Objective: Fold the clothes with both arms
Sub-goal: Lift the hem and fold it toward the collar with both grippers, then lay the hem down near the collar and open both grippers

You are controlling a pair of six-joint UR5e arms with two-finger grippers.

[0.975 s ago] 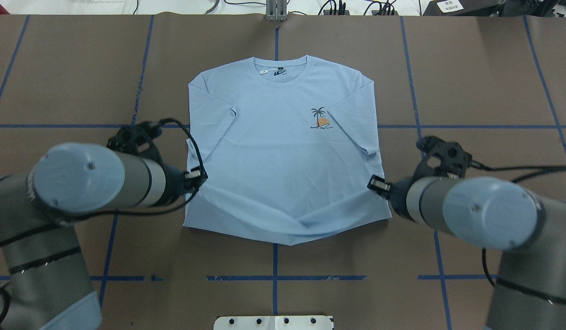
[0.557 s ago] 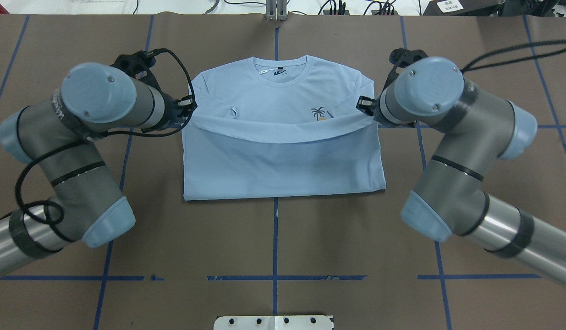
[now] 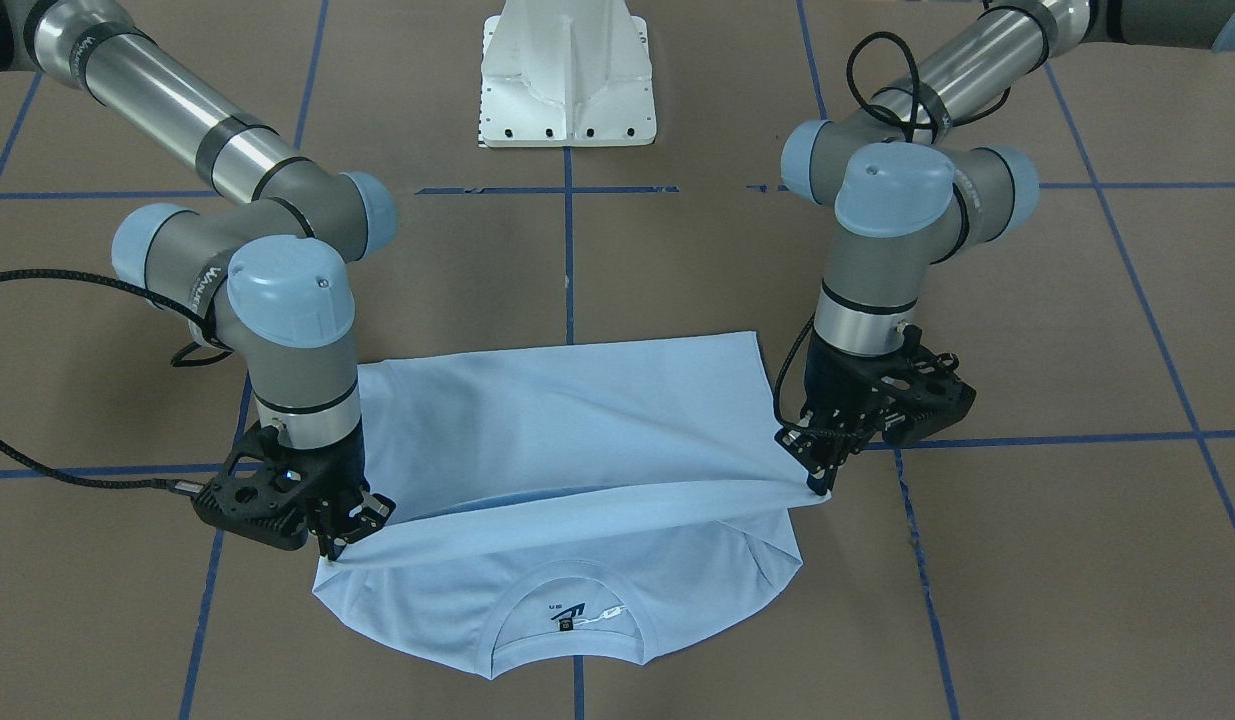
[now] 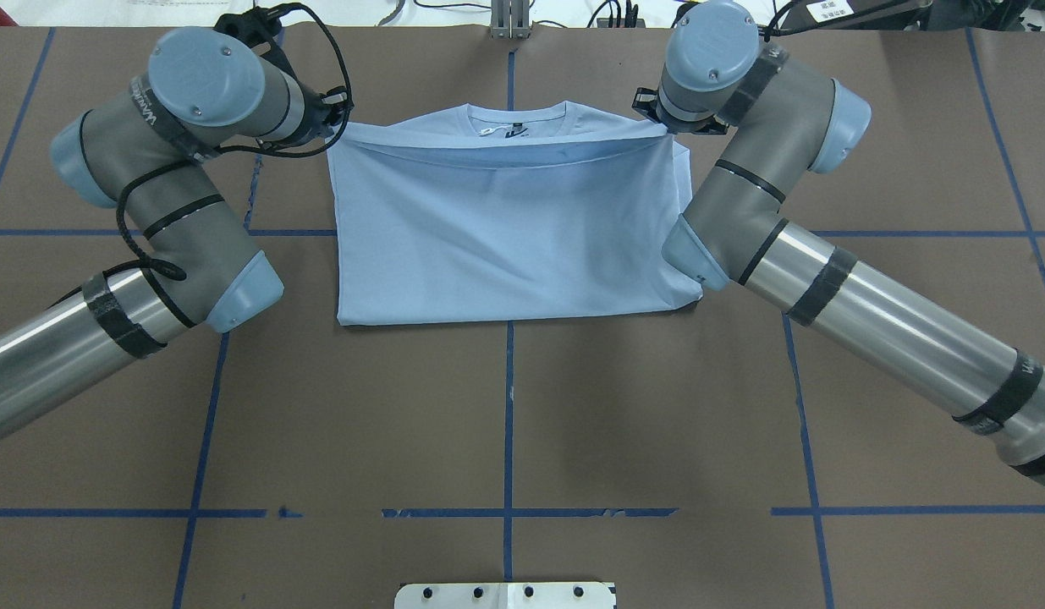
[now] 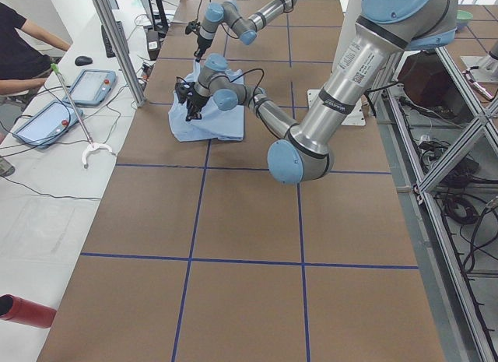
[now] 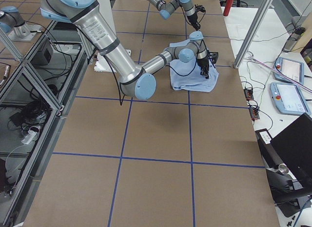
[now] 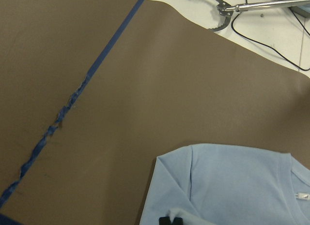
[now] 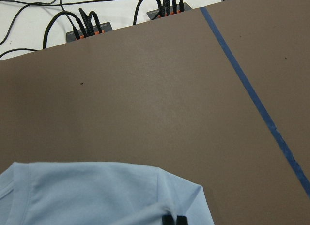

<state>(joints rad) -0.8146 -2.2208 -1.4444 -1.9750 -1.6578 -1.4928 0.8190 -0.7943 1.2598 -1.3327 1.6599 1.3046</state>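
The light blue T-shirt (image 4: 505, 228) lies on the brown table, folded in half, with its hem drawn up close to the collar (image 4: 518, 127). The chest print is hidden under the folded layer. My left gripper (image 4: 336, 118) is shut on the hem's left corner, and also shows in the front view (image 3: 817, 482). My right gripper (image 4: 653, 117) is shut on the hem's right corner, and also shows in the front view (image 3: 339, 548). Both hold the hem edge slightly above the shirt (image 3: 577, 420). The wrist views show shut fingertips (image 7: 170, 220) (image 8: 174, 219) at the cloth.
The white pedestal base (image 3: 567, 90) stands at the robot's side of the table. Blue tape lines (image 4: 508, 406) cross the brown mat. Cables and plugs (image 8: 87, 24) lie past the far edge. An operator (image 5: 19, 50) sits beside tablets at the far side.
Both grippers have carried the shirt's hem from the near edge across the shirt towards the collar. The palm-tree print is now covered and the shirt lies doubled.
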